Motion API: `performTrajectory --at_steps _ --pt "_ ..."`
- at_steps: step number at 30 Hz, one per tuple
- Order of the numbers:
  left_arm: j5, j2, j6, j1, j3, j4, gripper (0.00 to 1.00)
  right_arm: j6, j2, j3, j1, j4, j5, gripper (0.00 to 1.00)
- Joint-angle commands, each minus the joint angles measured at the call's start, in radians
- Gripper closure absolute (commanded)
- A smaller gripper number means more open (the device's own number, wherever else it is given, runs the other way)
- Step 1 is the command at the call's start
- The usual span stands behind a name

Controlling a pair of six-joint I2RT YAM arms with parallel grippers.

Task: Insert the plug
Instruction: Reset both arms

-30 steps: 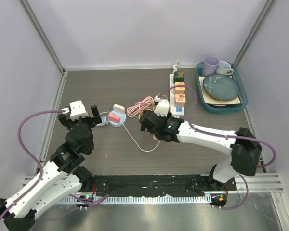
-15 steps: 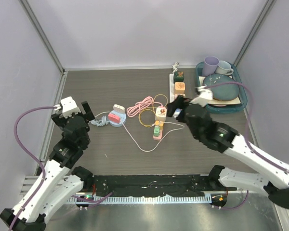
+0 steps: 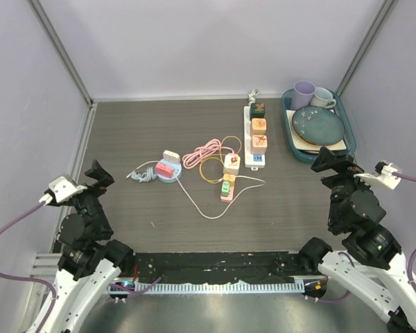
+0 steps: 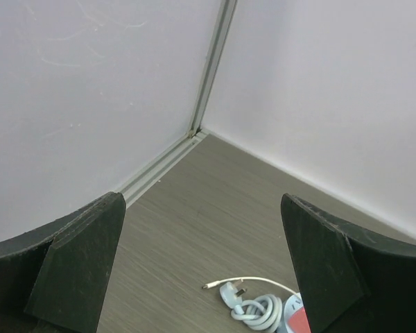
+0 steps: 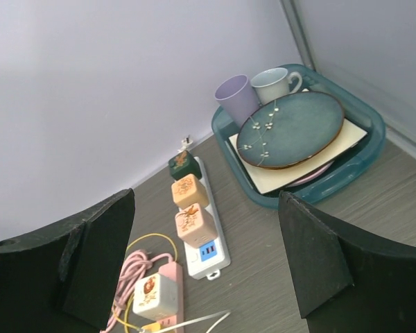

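The plug [image 5: 156, 295] is a small white cube with an orange face and a little figure printed on it. It sits on top of the pink socket strip [image 5: 172, 272], near the middle of the table [image 3: 159, 125], with a small green plug [image 3: 224, 186] just nearer on the same strip. Whether it is pressed fully home cannot be told.

The right gripper [image 5: 206, 198] stands wide and holds nothing. It hangs above the near right part of the table, well apart from the plug. The left gripper [image 4: 201, 208] is also spread wide and bare, raised at the near left and facing the far left corner.

Out from the right gripper, a white power strip [image 5: 208, 243] lies just right of the pink strip, carrying one dark green cube [image 5: 182, 165] and two orange cubes [image 5: 189, 191]. A coil of pink cable [image 3: 201, 152] and a yellow loop [image 3: 211, 168] lie just left of the plug. Further left are a blue disc [image 3: 168, 175] with a red block on it and a coiled white lead [image 4: 253, 305].

At the far right, a teal tray [image 5: 374, 135] holds a blue-green plate [image 5: 291, 130] stacked on a cream board [image 5: 347, 146]. A lilac cup [image 5: 236, 99] and a pale mug [image 5: 272, 84] stand at the tray's far end.
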Motion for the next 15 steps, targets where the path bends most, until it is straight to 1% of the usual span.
performTrajectory --at_steps 1,3,8,12,15 --pt "0.073 -0.056 0.041 0.014 -0.034 0.131 0.00 -0.092 -0.029 -0.047 0.000 0.066 0.060 0.11" --pt "0.120 -0.059 0.076 0.015 -0.037 0.136 0.00 -0.115 -0.049 -0.071 -0.002 0.098 0.054 0.11" --pt "0.141 -0.036 0.077 0.018 -0.031 0.139 0.00 -0.167 -0.056 -0.088 -0.002 0.118 0.047 0.12" --pt "0.196 -0.036 0.079 0.020 -0.023 0.130 0.00 -0.194 -0.051 -0.105 0.000 0.134 0.044 0.12" --pt "0.194 -0.033 0.071 0.024 -0.020 0.120 0.00 -0.224 -0.046 -0.114 0.000 0.155 0.043 0.12"
